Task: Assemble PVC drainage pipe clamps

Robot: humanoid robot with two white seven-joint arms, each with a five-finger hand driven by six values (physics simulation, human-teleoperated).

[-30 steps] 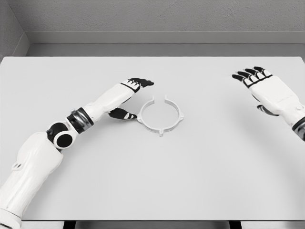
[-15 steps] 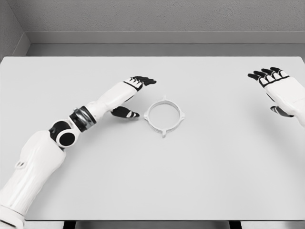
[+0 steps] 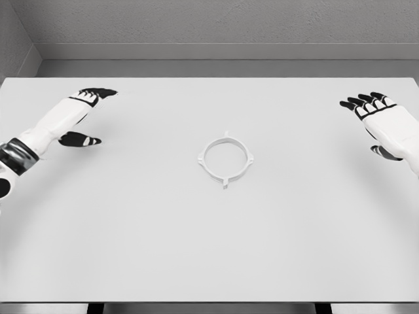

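Item: white ring clamp (image 3: 226,159), lying closed and flat at the table's (image 3: 209,255) centre. Left hand (image 3: 78,116) is hovering at ten o'clock, fingers apart, holding nothing; right hand (image 3: 378,121) at two o'clock, likewise. Risk: a careless sweep knocking the joined halves apart.

Lighting was bright, even and diffuse, without glare, the white table (image 3: 209,248) evenly lit, the clamp ring (image 3: 226,159) and both hands cast only faint soft shadows, and the render was sharp throughout, with no blur or visible edge distortion.
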